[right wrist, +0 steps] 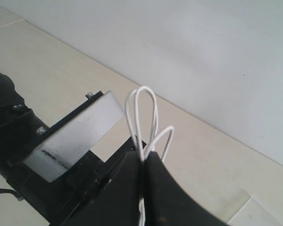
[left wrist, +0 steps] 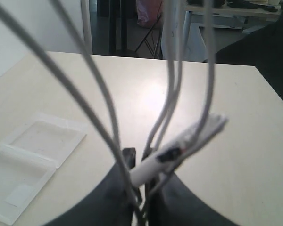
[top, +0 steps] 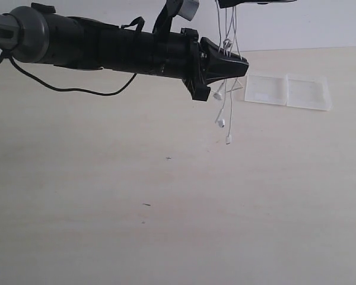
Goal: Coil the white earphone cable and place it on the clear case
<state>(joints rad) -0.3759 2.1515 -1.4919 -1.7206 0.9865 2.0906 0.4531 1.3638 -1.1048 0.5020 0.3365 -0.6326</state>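
Observation:
The white earphone cable [top: 228, 37] hangs in several strands from my right gripper [top: 225, 3] at the top edge of the exterior view. Its earbuds [top: 221, 123] and plug dangle above the table. My left gripper [top: 243, 64] reaches in sideways and is shut on the hanging strands partway down. In the left wrist view, the strands [left wrist: 167, 113] and a small inline remote [left wrist: 179, 148] sit between the closed left gripper [left wrist: 139, 165]. My right gripper [right wrist: 144, 157] is shut on the cable, whose loops [right wrist: 141, 108] stick out past its tips. The clear case [top: 288, 91] lies open and flat on the table.
The left arm [top: 107, 44] stretches across the top of the exterior view, with a thick black robot cable [top: 77, 90] drooping under it. The clear case [left wrist: 33, 160] lies on the table beyond the left gripper. A pale wall [right wrist: 203, 56] backs the wooden table [top: 166, 208].

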